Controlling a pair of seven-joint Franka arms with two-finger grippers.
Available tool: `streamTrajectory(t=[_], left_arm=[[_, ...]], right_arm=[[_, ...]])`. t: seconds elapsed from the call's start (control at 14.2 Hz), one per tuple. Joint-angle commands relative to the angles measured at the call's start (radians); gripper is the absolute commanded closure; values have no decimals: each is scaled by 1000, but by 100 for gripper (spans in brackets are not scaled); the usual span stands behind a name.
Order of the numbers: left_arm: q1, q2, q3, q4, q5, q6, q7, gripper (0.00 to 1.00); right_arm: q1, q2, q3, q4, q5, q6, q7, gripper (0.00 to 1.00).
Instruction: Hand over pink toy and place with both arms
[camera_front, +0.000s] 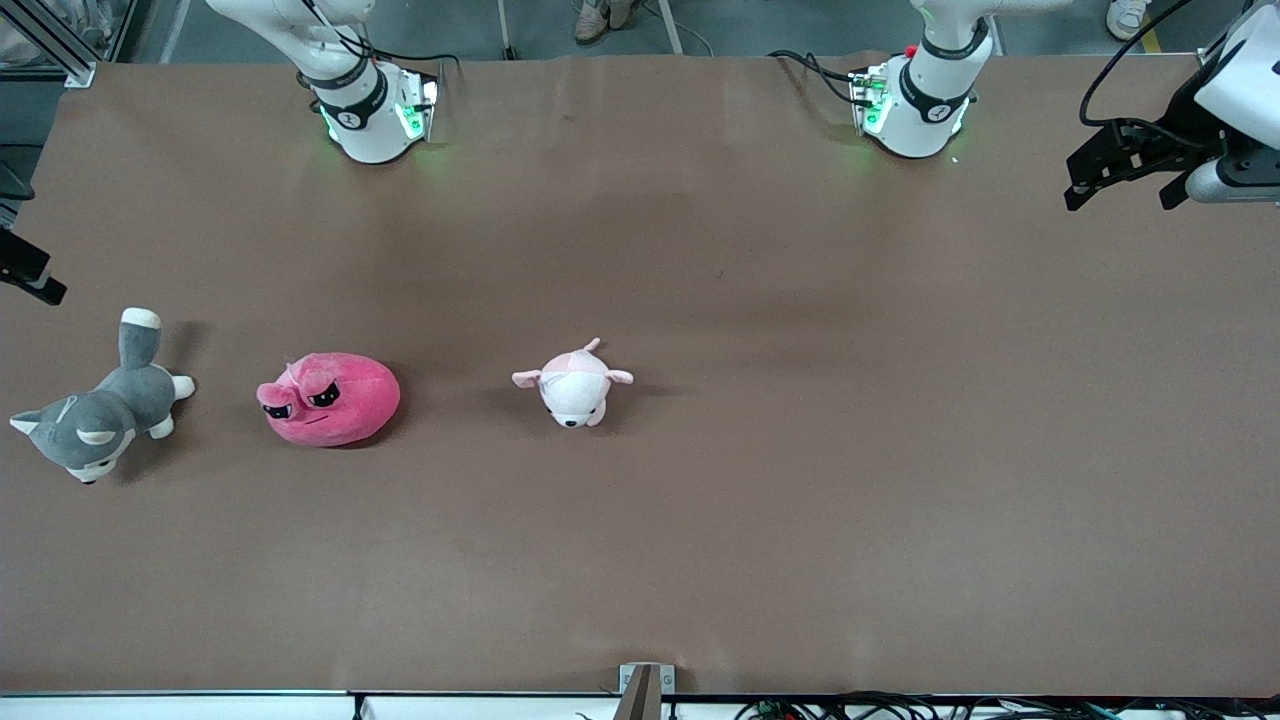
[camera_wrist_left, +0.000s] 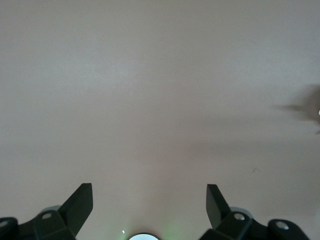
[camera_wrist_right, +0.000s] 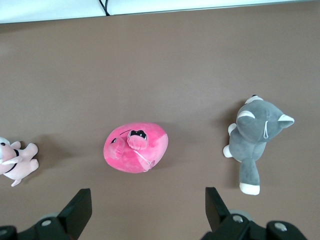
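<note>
The pink toy (camera_front: 329, 398) is a hot-pink round plush with angry black eyes. It lies on the brown table toward the right arm's end, between the grey dog and the pale pink plush. In the right wrist view the pink toy (camera_wrist_right: 135, 148) lies on the table well below my right gripper (camera_wrist_right: 147, 200), which is open, empty and high in the air. Only a black tip of the right gripper (camera_front: 32, 277) shows in the front view. My left gripper (camera_front: 1118, 198) is open and empty, up over the left arm's end of the table. The left wrist view shows the left gripper (camera_wrist_left: 150, 196) over bare table.
A grey-and-white plush dog (camera_front: 98, 415) lies beside the pink toy at the right arm's end, also in the right wrist view (camera_wrist_right: 256, 141). A small pale pink-and-white plush (camera_front: 573, 385) lies near the table's middle. The two arm bases (camera_front: 372, 110) (camera_front: 915, 100) stand at the table's edge farthest from the front camera.
</note>
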Motion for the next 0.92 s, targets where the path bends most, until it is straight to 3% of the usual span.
streamTrajectory(t=[0.0,0.42,0.85], left_arm=[[14,-16,0,-7,-20,7,9,0],[25,-10,4,24,-10,2,13,0],[23,-10,3,24,-10,-13,-16,0]], right_arm=[[6,-40,14,-44,-20,-8,24,0],[36,-80,15,-58,-78,-25,24,0],[39,-186,14,-239,-89,104,30,0]])
